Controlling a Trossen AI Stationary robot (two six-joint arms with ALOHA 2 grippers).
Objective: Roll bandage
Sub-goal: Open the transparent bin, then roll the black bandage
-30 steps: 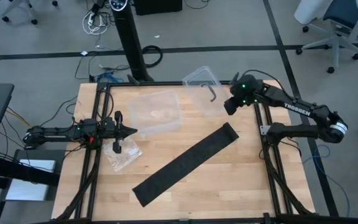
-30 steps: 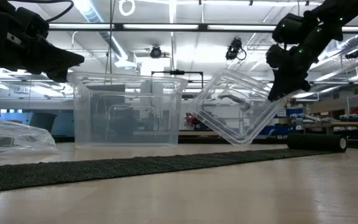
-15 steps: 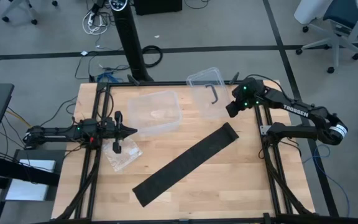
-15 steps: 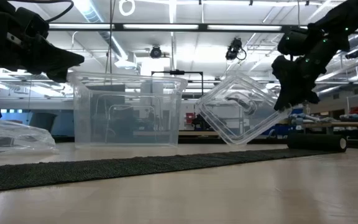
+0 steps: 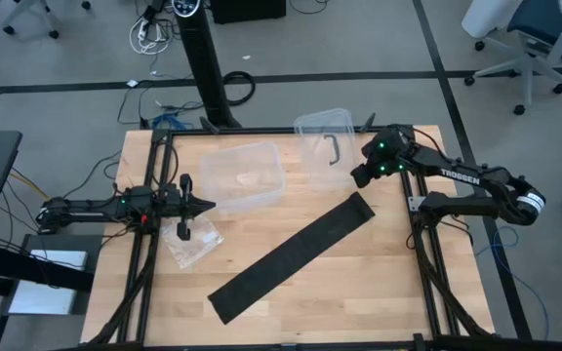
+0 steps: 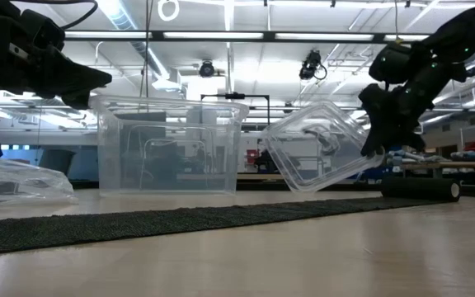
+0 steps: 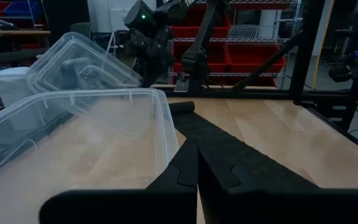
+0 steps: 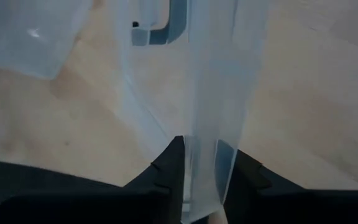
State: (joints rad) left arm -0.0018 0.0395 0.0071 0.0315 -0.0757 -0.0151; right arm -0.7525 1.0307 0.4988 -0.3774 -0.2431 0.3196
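Note:
The bandage is a long flat black strip lying unrolled on the table, running diagonally from front left to back right. It also shows in the low view and the left wrist view. My right gripper is at the back right, just beyond the strip's far end, shut on a clear plastic lid with a black handle. My left gripper is shut and empty at the table's left, beside the clear box. My right gripper pinches the clear lid's rim between its two fingers, on the side nearest the table's right edge. The fingers come from the table's right, slanting down. The lid is tilted, the held side high and the opposite side low by the table.
An open clear plastic box stands at the back middle. A crinkly clear bag lies at the left, under my left gripper. Bare wood shows in front of and to the right of the strip.
My right gripper has gone down with the clear lid and a little toward the table's near edge. The lid has tipped from steeply tilted to flatter and sits lower. The bandage has stayed where it was.

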